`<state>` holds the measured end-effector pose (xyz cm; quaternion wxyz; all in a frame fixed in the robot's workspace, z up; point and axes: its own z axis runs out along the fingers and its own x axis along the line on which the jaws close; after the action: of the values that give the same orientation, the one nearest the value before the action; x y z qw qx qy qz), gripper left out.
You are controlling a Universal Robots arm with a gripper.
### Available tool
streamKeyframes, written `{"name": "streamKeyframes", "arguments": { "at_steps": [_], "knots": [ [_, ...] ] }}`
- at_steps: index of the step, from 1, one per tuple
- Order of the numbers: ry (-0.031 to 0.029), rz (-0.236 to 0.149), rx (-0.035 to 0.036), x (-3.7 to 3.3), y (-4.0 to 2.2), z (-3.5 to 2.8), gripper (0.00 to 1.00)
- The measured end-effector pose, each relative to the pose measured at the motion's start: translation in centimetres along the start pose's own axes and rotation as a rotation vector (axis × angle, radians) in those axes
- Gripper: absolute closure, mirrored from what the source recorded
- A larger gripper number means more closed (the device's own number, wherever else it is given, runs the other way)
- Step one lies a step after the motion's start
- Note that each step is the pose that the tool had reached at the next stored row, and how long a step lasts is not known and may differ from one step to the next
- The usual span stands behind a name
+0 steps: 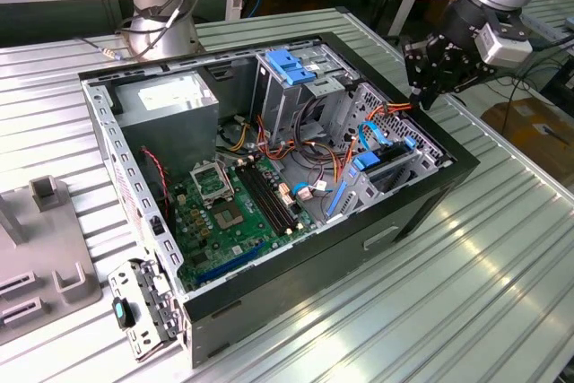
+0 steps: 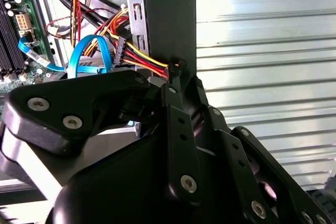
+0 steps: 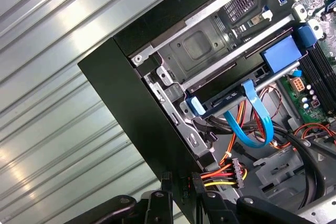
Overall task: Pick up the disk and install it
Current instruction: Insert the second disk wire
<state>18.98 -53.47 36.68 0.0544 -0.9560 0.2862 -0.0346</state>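
The disk sits slotted in the low drive bay at the front corner of the open computer case, on the exterior view's right. Its blue carrier rail and blue tab show in the first wrist view. My gripper hangs just above and behind the case's far right wall, apart from the disk. In both wrist views the gripper is closing on the end of the red, yellow and orange power wires by the case wall.
A looped blue data cable hangs beside the bay. A tall drive cage with a blue latch, the power supply and the motherboard fill the case. A grey fixture stands on the slatted table.
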Motion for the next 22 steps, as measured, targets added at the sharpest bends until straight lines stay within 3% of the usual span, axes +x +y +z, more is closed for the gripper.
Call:
{"name": "streamKeyframes", "arguments": {
  "at_steps": [7,12,22],
  "knots": [
    [-0.0002,-0.002,0.0001,0.00,0.00,0.00,0.73],
    [-0.0074,-0.062,0.0024,-0.04,0.03,0.00,0.73],
    [-0.0076,-0.064,0.0023,-0.06,0.05,-0.01,0.73]
  ]
}}
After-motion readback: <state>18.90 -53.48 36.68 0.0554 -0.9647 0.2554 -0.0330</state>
